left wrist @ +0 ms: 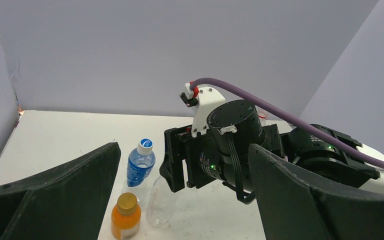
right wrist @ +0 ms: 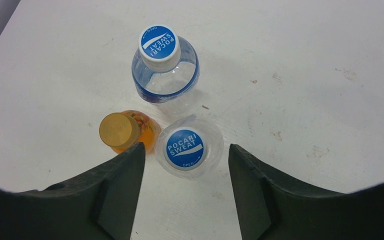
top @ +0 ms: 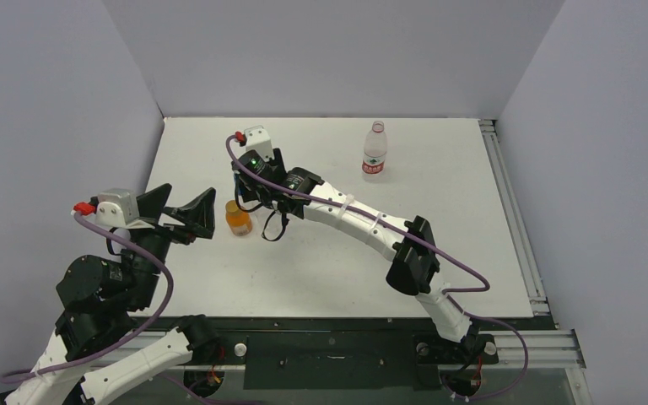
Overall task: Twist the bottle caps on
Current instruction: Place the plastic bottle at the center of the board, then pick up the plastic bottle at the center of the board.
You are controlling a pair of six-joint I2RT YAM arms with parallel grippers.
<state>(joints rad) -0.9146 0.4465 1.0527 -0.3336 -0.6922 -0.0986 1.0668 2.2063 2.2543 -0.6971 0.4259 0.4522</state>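
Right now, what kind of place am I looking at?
Probably a robot lab test cell: plain grey walls boxing in a white table, two robot arms bolted at its near edge, and small drink bottles set out.

Blue-white cap [right wrist: 159, 42], second blue-white cap [right wrist: 186, 148]; gold cap [right wrist: 119, 129], orange bottle [right wrist: 147, 131]; white table [right wrist: 305, 60].
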